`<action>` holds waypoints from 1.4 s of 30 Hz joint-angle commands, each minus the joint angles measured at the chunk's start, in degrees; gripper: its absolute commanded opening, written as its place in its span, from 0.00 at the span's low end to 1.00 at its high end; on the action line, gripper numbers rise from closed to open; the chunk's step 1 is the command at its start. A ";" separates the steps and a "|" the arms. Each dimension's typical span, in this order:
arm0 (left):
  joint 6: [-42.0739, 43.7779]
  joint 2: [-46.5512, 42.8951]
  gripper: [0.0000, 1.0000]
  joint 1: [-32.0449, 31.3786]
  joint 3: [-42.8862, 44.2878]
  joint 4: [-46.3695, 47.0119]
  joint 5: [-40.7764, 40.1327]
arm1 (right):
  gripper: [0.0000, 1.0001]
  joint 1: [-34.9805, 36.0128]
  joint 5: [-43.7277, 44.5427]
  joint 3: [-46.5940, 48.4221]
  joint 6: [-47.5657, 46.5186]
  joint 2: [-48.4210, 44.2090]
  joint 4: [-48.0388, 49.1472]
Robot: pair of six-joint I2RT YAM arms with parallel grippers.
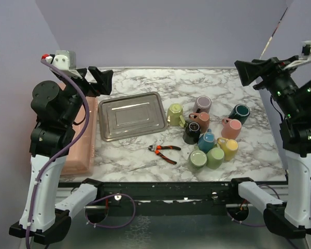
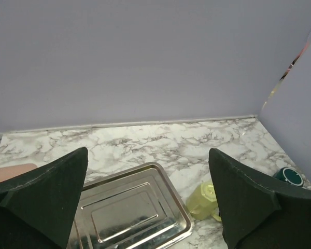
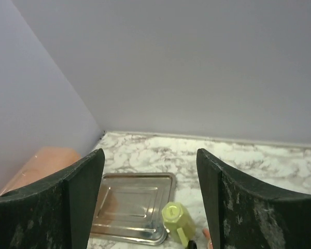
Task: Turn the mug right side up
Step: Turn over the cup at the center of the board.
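A lime-yellow mug stands base up, just right of the steel tray. It also shows in the left wrist view as the lime mug and in the right wrist view as the lime mug. My left gripper hangs open and empty, high over the table's back left, well apart from the mug. My right gripper is open and empty too, raised over the back right. Both wrist views show wide gaps between the jaws of the left gripper and the right gripper.
Several more mugs cluster at centre right: mauve, dark teal, pink, black, blue, yellow, green. Orange-handled pliers lie in front of the tray. A salmon bin sits at the left edge.
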 commanded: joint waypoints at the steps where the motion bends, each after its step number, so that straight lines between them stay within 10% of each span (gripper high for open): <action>1: -2.60 0.95 0.99 0.21 -2.29 0.63 3.86 | 0.76 -0.21 0.23 0.20 2.99 4.44 -5.85; 11: -6.27 4.07 0.99 0.14 -14.15 9.53 14.95 | 0.74 0.23 -10.78 -9.67 5.21 13.00 -1.69; 19: -15.03 6.24 0.99 -1.09 -26.71 21.10 20.01 | 0.79 9.10 3.43 -19.05 1.89 17.24 -2.94; 42: -17.31 5.04 0.99 -11.50 -34.95 20.74 4.13 | 0.73 26.12 14.18 -20.31 -11.79 39.31 -2.80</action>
